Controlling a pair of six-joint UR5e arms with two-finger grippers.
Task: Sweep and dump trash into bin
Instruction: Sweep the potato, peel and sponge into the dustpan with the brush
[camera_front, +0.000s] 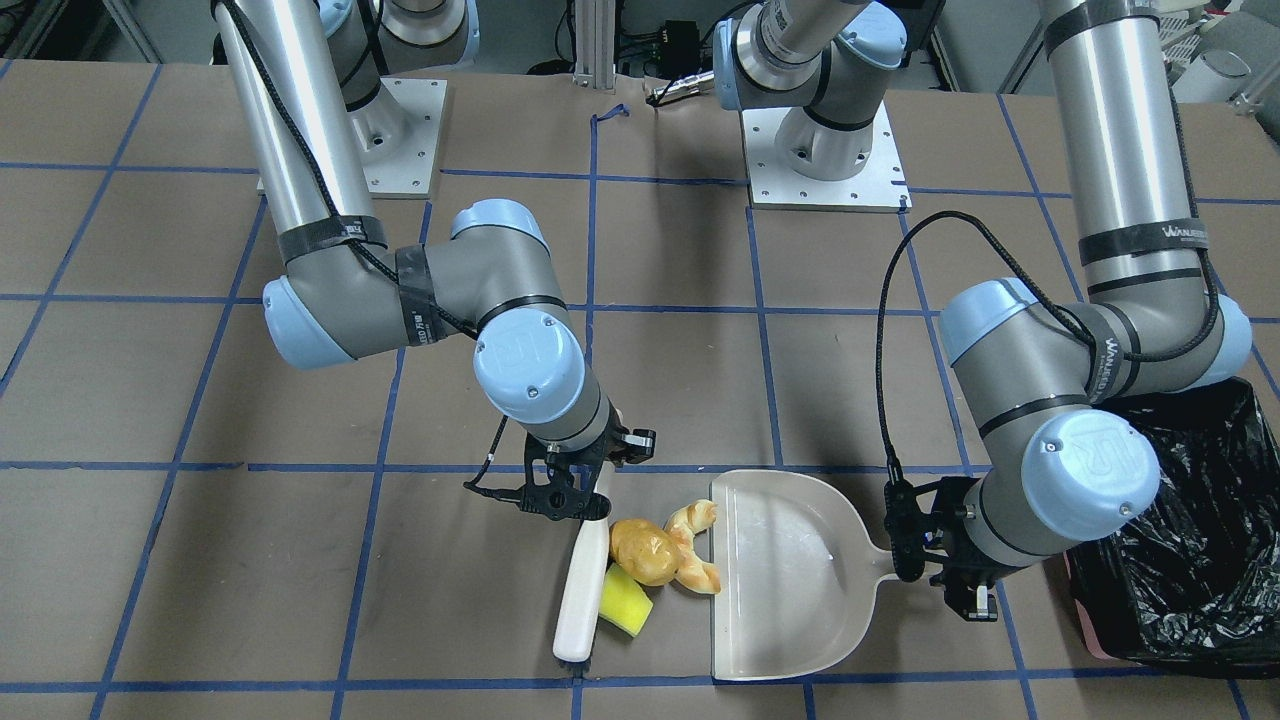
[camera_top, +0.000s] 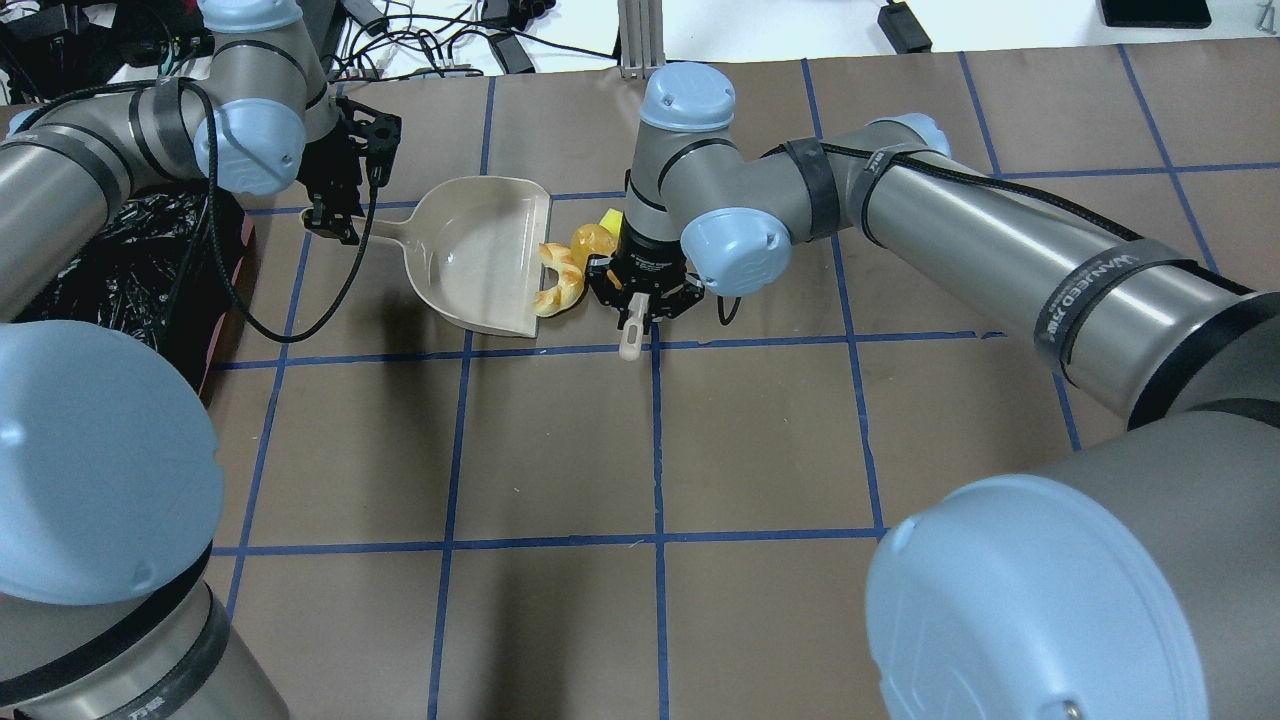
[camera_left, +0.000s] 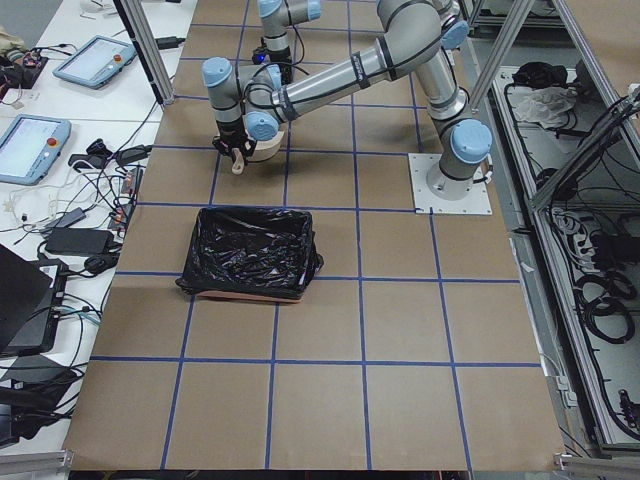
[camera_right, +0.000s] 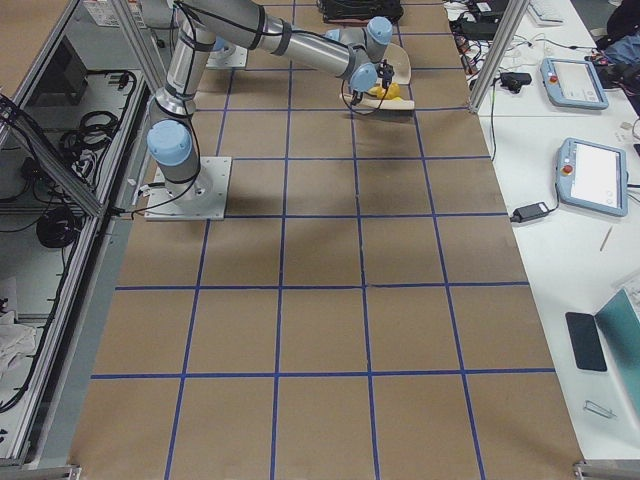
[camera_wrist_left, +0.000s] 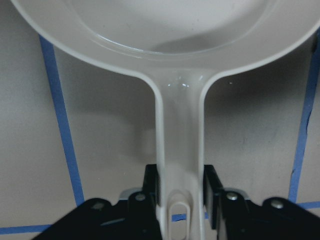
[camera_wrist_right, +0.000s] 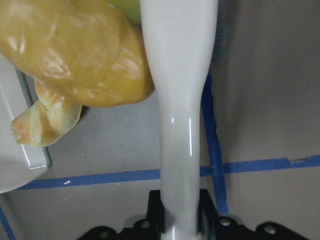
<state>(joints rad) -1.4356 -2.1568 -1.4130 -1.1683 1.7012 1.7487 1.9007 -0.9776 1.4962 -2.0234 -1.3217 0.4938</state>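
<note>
Croissant (camera_front: 697, 573) touches the dustpan (camera_front: 790, 585) open edge, brush (camera_front: 580, 592) against potato (camera_front: 643, 550)

The black left gripper (camera_front: 925, 565), wrist low, clamped the handle of the beige plastic dustpan (camera_front: 790, 575). The black right gripper (camera_front: 568, 492) pointed down beside that dustpan's mouth, jaws clasping a white plastic brush (camera_front: 583, 590).
</note>
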